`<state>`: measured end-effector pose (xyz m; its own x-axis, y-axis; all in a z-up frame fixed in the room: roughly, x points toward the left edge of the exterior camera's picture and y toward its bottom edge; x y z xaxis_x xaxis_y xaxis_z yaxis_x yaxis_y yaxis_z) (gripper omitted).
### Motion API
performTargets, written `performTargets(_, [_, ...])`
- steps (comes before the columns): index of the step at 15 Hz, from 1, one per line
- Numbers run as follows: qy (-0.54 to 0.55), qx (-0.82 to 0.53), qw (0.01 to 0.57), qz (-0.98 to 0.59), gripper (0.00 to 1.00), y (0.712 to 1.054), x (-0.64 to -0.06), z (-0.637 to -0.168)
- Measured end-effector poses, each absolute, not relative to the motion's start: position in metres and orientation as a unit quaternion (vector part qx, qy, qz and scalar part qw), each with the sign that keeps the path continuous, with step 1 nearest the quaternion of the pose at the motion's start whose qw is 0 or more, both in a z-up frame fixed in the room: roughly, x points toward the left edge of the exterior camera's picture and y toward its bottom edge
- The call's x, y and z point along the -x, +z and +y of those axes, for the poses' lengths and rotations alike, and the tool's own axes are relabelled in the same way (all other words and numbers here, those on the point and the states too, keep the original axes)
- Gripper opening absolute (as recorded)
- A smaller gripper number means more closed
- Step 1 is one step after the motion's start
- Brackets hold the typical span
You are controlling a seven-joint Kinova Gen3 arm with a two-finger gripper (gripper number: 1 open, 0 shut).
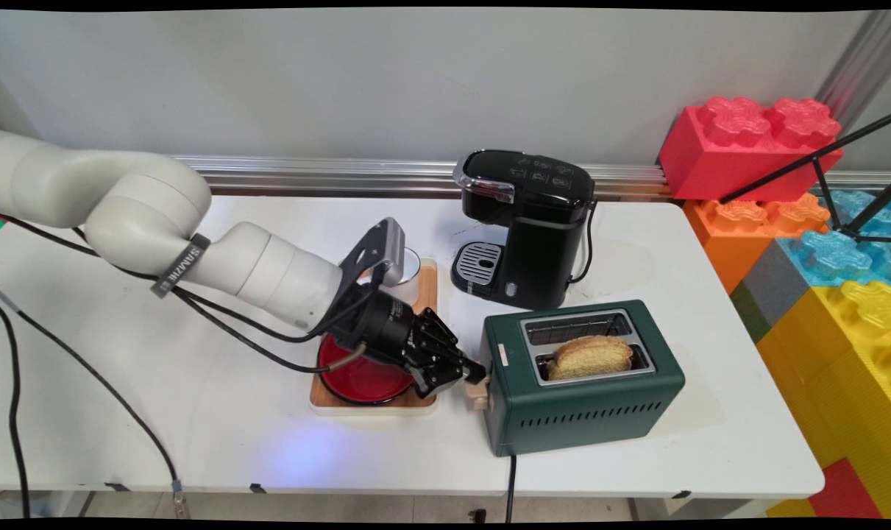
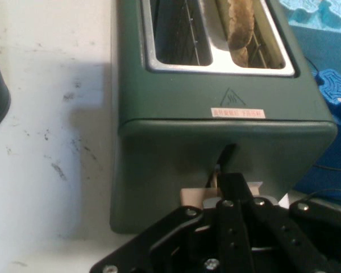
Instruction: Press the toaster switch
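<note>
A dark green two-slot toaster (image 1: 585, 397) (image 2: 216, 96) stands right of centre, with a slice of toast (image 1: 592, 355) (image 2: 241, 25) in one slot and nothing in the other. On its left end face is a beige lever (image 1: 479, 395) (image 2: 194, 197), low in its slot. My gripper (image 1: 475, 372) (image 2: 233, 185) is shut, its fingertips pressed together. They rest on top of that lever, right against the toaster's end wall. The lever shows on both sides of the fingers.
A wooden tray (image 1: 424, 294) with a red bowl (image 1: 357, 379) lies under my wrist. A black coffee machine (image 1: 526, 224) stands behind the toaster. Big toy bricks (image 1: 828, 258) are stacked off the table's right end. The toaster's cord (image 1: 510, 478) hangs over the front edge.
</note>
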<state>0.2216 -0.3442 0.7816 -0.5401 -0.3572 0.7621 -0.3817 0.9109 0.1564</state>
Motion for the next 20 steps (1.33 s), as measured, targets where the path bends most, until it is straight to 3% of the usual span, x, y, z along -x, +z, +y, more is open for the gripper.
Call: performTargets(20, [0.014, -0.203, 0.415, -0.887, 0.00, 0.7733, -0.2235, -0.3465])
